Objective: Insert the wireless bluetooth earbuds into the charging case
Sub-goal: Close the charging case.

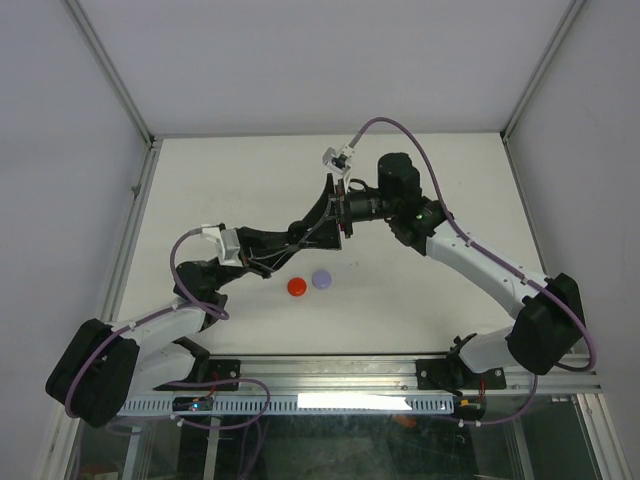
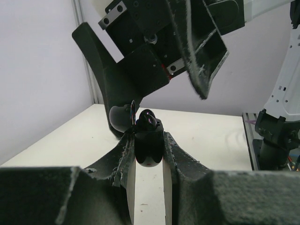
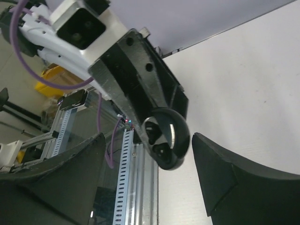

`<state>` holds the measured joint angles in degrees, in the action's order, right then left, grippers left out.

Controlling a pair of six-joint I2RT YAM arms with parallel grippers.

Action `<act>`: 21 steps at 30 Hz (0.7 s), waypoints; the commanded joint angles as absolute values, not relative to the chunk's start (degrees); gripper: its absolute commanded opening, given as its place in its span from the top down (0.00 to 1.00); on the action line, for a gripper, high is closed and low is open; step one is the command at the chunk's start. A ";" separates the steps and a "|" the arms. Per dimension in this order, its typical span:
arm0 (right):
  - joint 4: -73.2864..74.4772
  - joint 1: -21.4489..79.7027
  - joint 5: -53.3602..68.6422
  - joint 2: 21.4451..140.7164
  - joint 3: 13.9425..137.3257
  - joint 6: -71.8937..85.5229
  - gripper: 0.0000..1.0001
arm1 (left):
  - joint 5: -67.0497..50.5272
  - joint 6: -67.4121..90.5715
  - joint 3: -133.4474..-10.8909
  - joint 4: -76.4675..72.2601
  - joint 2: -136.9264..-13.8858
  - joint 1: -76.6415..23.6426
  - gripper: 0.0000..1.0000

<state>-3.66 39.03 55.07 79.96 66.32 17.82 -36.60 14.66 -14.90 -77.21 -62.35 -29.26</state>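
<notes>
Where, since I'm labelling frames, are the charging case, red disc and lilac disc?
charging case [image 2: 149, 147]: left wrist view, black body.
red disc [image 1: 297, 286]: top external view, centre.
lilac disc [image 1: 321, 280]: top external view, centre.

red disc [image 1: 297, 286] | lilac disc [image 1: 321, 280] just beside it | both on white table [image 1: 220, 180] | slotted rail [image 1: 350, 402] at near edge

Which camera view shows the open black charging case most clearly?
The right wrist view: the charging case faces the camera, lid open, inside visible. The left wrist view shows it from the side, clamped in the left hand. In the top external view it is small and mostly hidden.
</notes>
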 commanded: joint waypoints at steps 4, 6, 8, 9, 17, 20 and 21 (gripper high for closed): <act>-10.72 38.39 63.01 77.27 67.66 20.00 0.25 | -33.39 19.44 -16.63 -76.15 -62.33 -29.62 1.00; -10.64 37.67 63.29 76.72 67.34 19.67 0.25 | -32.48 20.67 -16.42 -74.57 -62.15 -29.62 1.00; -10.63 37.27 63.41 76.29 66.92 19.45 0.26 | -31.49 22.02 -16.44 -72.80 -61.77 -29.62 1.00; -10.55 37.02 63.45 76.09 66.70 19.13 0.26 | -30.79 22.77 -16.44 -71.55 -61.58 -29.62 1.00; 4.29 35.47 44.37 73.81 67.23 8.05 0.24 | -24.63 31.53 -17.98 -54.55 -59.76 -29.62 1.00; 10.56 35.44 29.92 73.53 67.06 3.86 0.23 | -20.44 35.35 -20.63 -41.11 -60.03 -29.60 1.00; 11.90 35.44 25.71 73.44 66.65 3.33 0.23 | -19.50 35.91 -21.48 -37.73 -60.39 -29.62 1.00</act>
